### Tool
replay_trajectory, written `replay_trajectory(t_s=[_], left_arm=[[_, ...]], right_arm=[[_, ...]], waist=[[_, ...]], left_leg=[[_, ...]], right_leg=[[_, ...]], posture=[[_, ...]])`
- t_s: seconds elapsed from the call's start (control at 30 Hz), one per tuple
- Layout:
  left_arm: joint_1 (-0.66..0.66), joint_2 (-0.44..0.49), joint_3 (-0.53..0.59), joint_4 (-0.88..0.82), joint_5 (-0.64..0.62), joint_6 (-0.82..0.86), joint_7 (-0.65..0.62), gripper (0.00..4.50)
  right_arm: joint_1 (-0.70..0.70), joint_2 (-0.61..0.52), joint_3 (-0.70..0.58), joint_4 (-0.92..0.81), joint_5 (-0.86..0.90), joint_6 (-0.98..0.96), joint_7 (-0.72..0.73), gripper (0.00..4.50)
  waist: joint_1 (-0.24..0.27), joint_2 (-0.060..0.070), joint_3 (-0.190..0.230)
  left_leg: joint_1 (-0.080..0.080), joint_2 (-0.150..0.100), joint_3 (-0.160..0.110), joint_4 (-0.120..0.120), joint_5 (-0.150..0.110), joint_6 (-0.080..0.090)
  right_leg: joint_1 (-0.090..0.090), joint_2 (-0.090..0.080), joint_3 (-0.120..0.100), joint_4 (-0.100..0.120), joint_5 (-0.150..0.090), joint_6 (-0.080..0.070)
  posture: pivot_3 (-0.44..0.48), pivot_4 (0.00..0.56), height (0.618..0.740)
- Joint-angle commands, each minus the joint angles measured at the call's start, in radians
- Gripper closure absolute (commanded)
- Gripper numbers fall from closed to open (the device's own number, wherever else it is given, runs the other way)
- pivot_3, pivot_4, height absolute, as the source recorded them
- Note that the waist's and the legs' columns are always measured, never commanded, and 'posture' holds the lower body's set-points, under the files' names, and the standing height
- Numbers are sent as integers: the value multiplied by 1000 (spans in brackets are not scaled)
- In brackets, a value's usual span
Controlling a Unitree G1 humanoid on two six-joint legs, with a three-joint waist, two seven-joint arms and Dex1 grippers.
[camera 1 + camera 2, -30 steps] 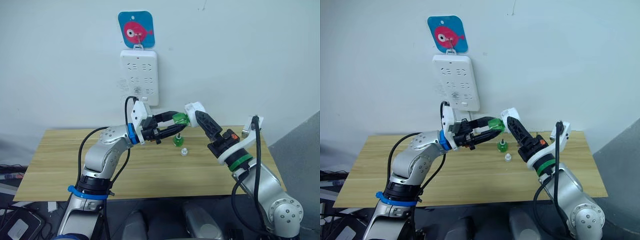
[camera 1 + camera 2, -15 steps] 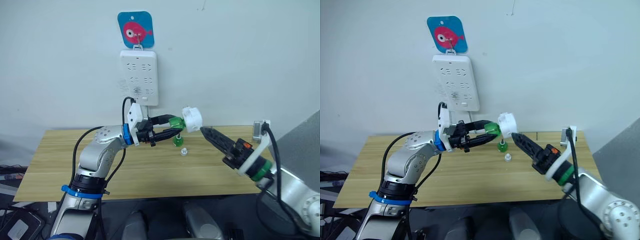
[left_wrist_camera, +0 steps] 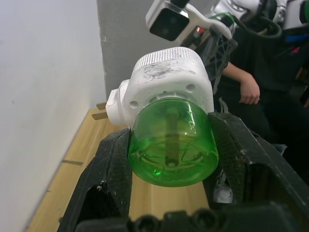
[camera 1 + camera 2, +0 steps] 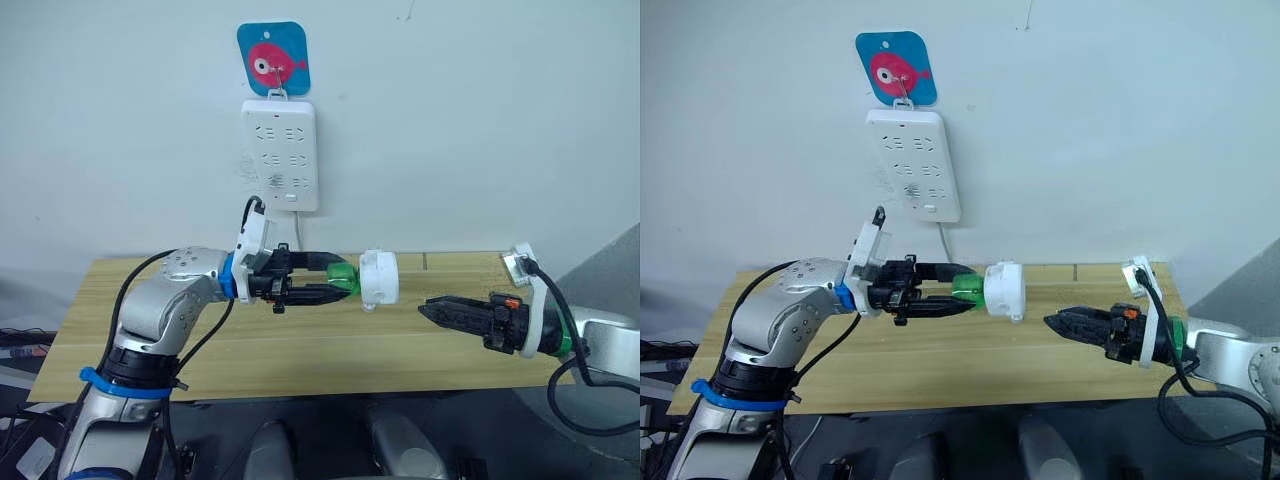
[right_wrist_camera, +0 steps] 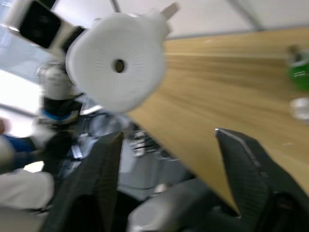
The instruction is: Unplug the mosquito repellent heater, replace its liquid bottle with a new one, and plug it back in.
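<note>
Head stereo pair: forward and down over the wooden table (image 4: 300, 350) toward the wall, from mid-distance. Left wrist view: very close along its fingers (image 3: 113, 166) onto the mosquito repellent heater (image 3: 169, 92). Right wrist view: near, facing the same heater's vent face; shared by all views.

You'll find no readable text, brand, label or number anywhere. Nearest thing to a sign: the blue card (image 4: 273, 58) on the wall above the power strip (image 4: 279, 154), a red fish picture, no lettering. Marks on the strip's face are too small to read.
</note>
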Motion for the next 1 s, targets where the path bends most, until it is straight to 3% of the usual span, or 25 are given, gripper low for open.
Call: replay_trajectory(t_s=[0.03,0.17,0.5,1.0], left_arm=[[-11,-12,7,-9,44,-95,8,2156],[2,-21,-4,0,91,-178,1,2156],[14,-31,-40,-5,122,-269,-39,2156],[17,-48,-75,-29,136,-302,-43,2156]], right_arm=[[-18,-28,-10,45,184,32,-13,1129],[-37,-20,10,39,217,40,-44,27],[-158,10,117,124,218,93,-107,0],[-244,101,150,166,218,129,-100,0]], waist=[[3,0,0],[6,0,0],[6,0,0],[7,0,0]], left_leg=[[0,0,0,0,0,0],[0,0,0,0,0,0],[0,0,1,0,0,0],[0,0,1,0,0,1]], right_leg=[[0,0,0,0,0,0],[0,0,1,0,0,0],[0,0,1,0,0,0],[0,0,1,0,0,0]], posture=[[-210,157,732],[-203,157,732],[-203,157,732],[-199,157,732]])
